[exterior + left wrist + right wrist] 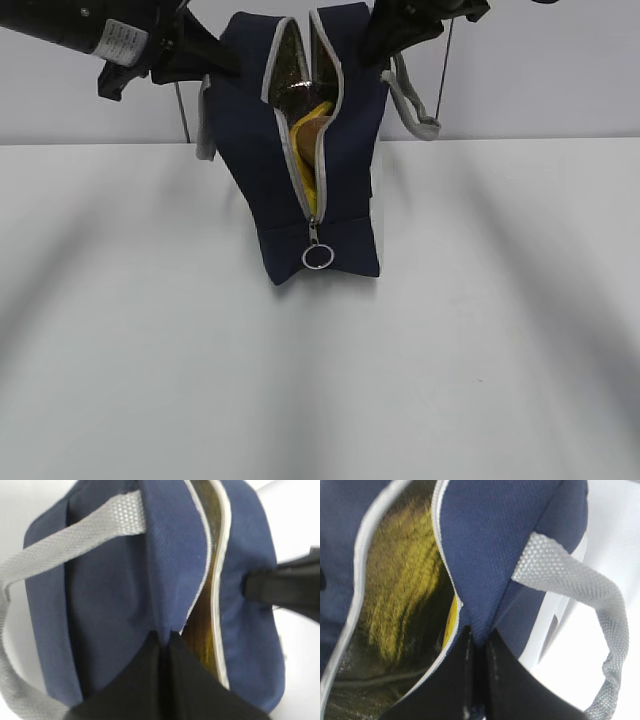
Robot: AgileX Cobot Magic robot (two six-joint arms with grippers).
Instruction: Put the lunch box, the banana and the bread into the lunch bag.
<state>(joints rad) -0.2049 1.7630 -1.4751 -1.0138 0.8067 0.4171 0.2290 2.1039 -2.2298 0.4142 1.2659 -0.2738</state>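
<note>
The navy lunch bag hangs from my grippers over the table's middle back, its zipper open down the front and its ring pull hanging low. My left gripper is shut on the fabric of the bag's left top edge. My right gripper is shut on the right top edge. The two hold the mouth spread open. Inside the slit I see the yellow banana, also a sliver in the right wrist view. Within its curve is a golden-brown shape, the bread. The lunch box is hidden.
Grey strap handles hang off both sides of the bag. The shiny lining shows inside. The white table spreads in front and to both sides. A pale wall stands behind.
</note>
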